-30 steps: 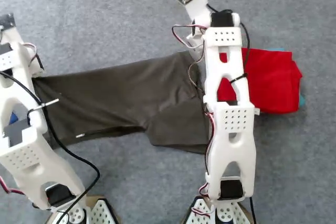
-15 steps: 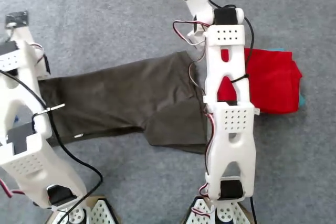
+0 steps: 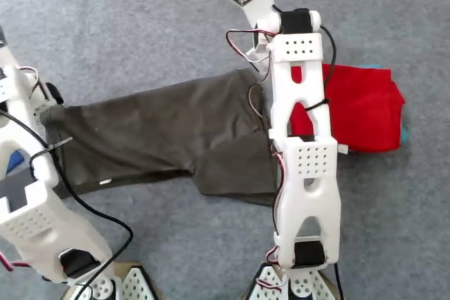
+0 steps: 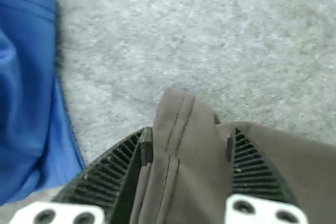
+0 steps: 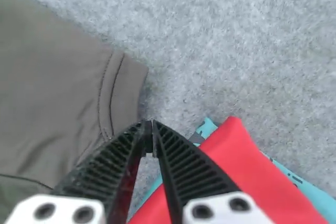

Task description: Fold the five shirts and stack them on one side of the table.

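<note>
Now, starting at your far left, a blue shirt (image 4: pixel 26 77) lies bunched at the table (image 3: pixel 140 33) edge, just beside the left gripper (image 4: pixel 186 140). That gripper's jaws stand partly apart with the left end of the brown shirt (image 3: pixel 176 131) lying between them. From the wrist view you cannot be sure they are actually pinching the cloth.

The brown shirt is spread flat, and its long axis runs straight across the table from that gripper towards the right arm.

The right gripper (image 5: pixel 152 127) has its jaws closed together on nothing. It sits over bare table just off the shirt's far right corner, in the gap between that corner and the folded red shirt (image 3: pixel 365 110). The red shirt rests on a teal shirt (image 5: pixel 206 127) at the right side.

So each arm is nearest one end of the same shirt. The right jaws probably need to open and shift a little leftward onto the corner hem before a fold along the long axis can begin.
</note>
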